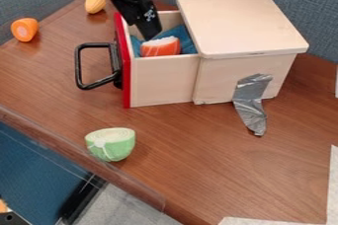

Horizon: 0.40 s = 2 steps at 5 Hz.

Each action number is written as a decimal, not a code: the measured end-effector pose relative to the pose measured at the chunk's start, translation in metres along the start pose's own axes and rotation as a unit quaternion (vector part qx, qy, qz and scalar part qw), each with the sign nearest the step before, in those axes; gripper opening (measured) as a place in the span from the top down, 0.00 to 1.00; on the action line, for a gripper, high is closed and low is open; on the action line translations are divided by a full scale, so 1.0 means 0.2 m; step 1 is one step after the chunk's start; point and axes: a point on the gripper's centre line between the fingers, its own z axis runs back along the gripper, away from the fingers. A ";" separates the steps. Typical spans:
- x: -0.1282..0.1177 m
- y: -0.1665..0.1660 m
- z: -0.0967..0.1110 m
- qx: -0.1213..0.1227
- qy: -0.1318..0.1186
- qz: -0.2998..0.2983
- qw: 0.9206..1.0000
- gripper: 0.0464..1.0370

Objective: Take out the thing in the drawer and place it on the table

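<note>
Of the loose toys, the one nearest the camera is a green half vegetable (112,145), cut face up on the tabletop (191,145). The pincer (149,36) hangs down into the open drawer (161,82), its tip right by the upper edge of the orange-red toy piece (161,47). It is wide open and does not have hold of the piece; I cannot tell whether it touches it.

That piece, presumably the one to take out, lies in the drawer against a blue cloth (181,34), near the front wall in this view. It should be light and stiff, a hollow or wooden toy most likely, hard to harm but perhaps slick on its rounded side. I'd take it low across the middle, one side of the pincer on each flank; a grip high on the curve could slide off. The cloth looks soft and might get pinched along with it, so keep the bite narrow, then lift straight up past the drawer walls.

Farther out are the red drawer front (124,71) with its black handle (80,68), the wooden box (237,21), and, beyond the handle, an orange toy (24,29) and a yellow one (94,2).
</note>
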 end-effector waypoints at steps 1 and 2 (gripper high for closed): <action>-0.01 0.00 -0.04 -0.005 0.008 -0.002 1.000 0.04; 0.01 0.03 -0.05 -0.001 0.001 -0.007 1.000 0.04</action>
